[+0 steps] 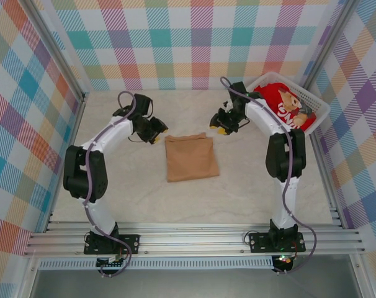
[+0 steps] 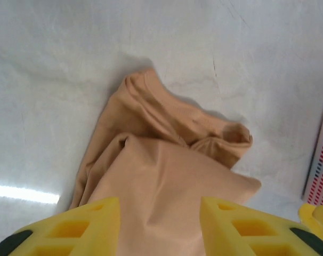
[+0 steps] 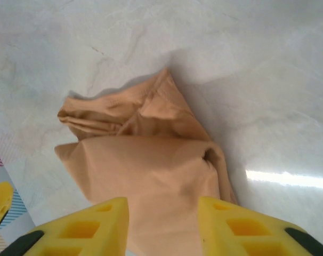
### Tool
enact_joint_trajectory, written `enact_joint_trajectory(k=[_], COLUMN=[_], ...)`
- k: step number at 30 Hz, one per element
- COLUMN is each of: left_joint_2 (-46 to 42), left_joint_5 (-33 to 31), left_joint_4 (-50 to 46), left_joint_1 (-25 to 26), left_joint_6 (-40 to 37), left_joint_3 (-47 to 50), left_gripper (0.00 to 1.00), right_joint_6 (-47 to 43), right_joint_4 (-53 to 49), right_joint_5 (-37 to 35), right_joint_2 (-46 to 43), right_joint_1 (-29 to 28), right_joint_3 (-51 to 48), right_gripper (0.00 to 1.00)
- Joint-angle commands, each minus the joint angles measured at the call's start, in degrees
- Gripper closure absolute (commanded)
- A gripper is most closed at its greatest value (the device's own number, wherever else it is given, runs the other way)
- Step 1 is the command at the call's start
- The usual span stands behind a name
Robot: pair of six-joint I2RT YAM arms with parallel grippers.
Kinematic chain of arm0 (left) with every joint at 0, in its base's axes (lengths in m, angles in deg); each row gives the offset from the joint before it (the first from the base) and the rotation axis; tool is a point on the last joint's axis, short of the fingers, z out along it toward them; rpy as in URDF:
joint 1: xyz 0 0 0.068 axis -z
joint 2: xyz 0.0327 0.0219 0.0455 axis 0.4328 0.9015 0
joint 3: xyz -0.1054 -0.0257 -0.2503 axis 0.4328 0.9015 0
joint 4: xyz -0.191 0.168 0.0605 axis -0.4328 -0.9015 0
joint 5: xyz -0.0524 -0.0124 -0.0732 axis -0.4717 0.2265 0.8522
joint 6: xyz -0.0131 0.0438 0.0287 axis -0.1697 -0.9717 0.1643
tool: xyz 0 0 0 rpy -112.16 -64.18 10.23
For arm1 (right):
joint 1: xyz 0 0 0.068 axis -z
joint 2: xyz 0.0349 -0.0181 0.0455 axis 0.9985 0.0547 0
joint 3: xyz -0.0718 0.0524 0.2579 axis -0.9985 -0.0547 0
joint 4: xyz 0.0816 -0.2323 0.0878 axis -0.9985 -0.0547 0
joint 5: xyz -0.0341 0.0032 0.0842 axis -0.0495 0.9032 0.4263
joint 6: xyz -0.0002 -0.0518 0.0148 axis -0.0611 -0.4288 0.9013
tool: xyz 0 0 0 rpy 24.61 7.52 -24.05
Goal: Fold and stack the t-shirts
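At the far corners of the folded tan t-shirt [image 1: 189,158]: left gripper [image 1: 156,136], right gripper [image 1: 220,129], fingers spread, empty; red t-shirt [image 1: 286,104] further right, in basket [image 1: 316,97].

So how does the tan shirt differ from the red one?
The tan shirt lies folded into a flat rectangle on the table, while the red shirt sits bunched up in the basket. The tan shirt shows plain cloth; the red shirt shows a bear print. Both are soft cloth, and they are not yet stacked.

Right arm [image 1: 278,149] hides part of the red t-shirt [image 1: 273,94].
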Motion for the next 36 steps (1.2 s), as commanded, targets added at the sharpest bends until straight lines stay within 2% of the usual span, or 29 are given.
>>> enact_joint_trajectory(k=[1, 4, 8, 12, 18, 22, 25, 28, 32, 34, 36], left_joint_2=[0.5, 2.5, 6.7, 10.8, 14.4, 16.5, 17.2, 14.9, 8.4, 5.2, 3.4], left_joint_5=[3.4, 5.7, 5.3, 2.5, -3.8, -4.5, -4.7, -5.3, -11.9, -14.5, -13.0], left_joint_4=[3.2, 6.5, 5.8, 3.9, 0.0, -0.4, -1.4, -1.8, -6.6, -10.5, -13.4], left_joint_1=[1.0, 2.3, 5.3, 5.9, 3.0, 0.3, -0.6, -0.6, 1.1, 2.7, 5.0], left_joint_6=[0.9, 3.3, 4.7, 5.7, 2.6, 0.0, -2.4, -3.6, -4.9, -3.7, -1.1], left_joint_3=[4.3, 4.0, -0.6, -2.3, -2.5, -2.4, -4.5, -6.2, -9.6, -11.1, -11.2], left_gripper=[0.59, 0.68, 0.72, 0.76, 0.81, 0.81, 0.81, 0.77, 0.59, 0.55, 0.55], right_joint_6=[-0.2, 1.3, 2.2, 5.1, 6.5, 6.5, 6.1, 4.9, 3.4, 3.0, 3.0], right_joint_4=[4.8, 7.5, 7.5, 8.5, 4.2, 1.9, 3.2, 3.9, 3.5, 4.2, 6.5], right_joint_5=[-1.4, 1.8, 3.7, 5.4, 2.6, 2.4, 3.5, 4.1, 2.8, 1.2, 0.6], right_joint_2=[-1.8, -0.6, 2.5, 6.1, 12.0, 14.9, 13.5, 10.9, 5.9, 1.7, -2.9], right_joint_1=[0.0, -0.1, -1.8, -2.4, -2.4, -2.4, -2.4, -2.5, -2.5, -2.5, -2.5], right_joint_3=[-6.7, -7.5, -4.3, -3.3, 1.6, 3.1, 2.4, 2.4, 1.5, -1.5, -6.3], right_gripper=[0.71, 0.81, 0.86, 0.87, 0.86, 0.86, 0.81, 0.78, 0.74, 0.71, 0.68])
